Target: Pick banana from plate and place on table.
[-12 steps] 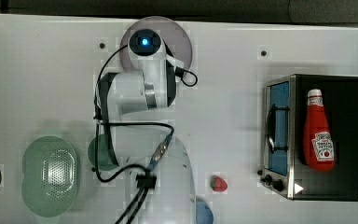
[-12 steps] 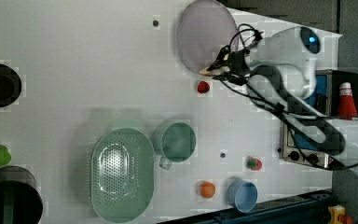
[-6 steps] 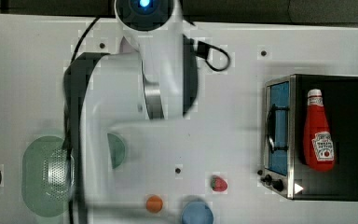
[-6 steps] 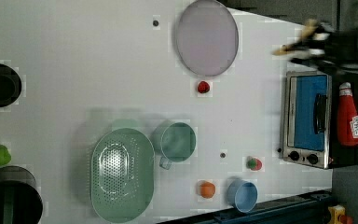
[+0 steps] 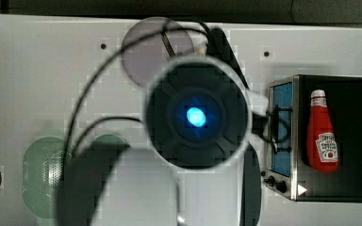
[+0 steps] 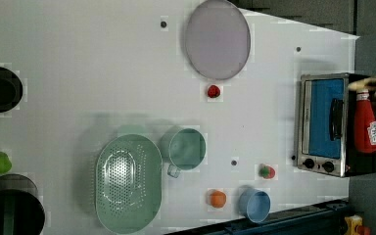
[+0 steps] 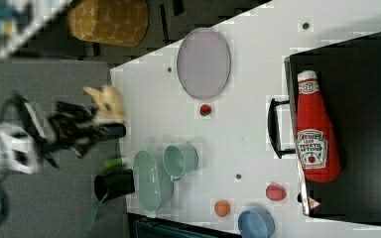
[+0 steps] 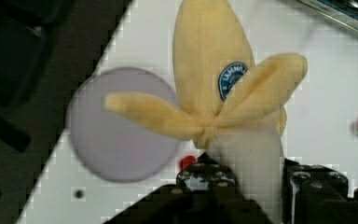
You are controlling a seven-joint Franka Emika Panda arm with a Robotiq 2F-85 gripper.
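Gripping the banana [image 8: 214,79] by its pale stem, the gripper [image 8: 256,186] held it at frame centre, high above the table beside the empty plate [image 8: 121,126]; releasing there risked a bounce off the table [image 8: 335,88].

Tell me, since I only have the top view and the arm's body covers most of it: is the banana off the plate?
Observer: Yes. In the wrist view the tool grips the banana by its lower end, lifted clear of the plate.
Operator: Is anything left on the plate?
Observer: No. The left view shows the plate bare.
Operator: What lies nearest it?
Observer: A red strawberry on the table, just off the plate's rim.
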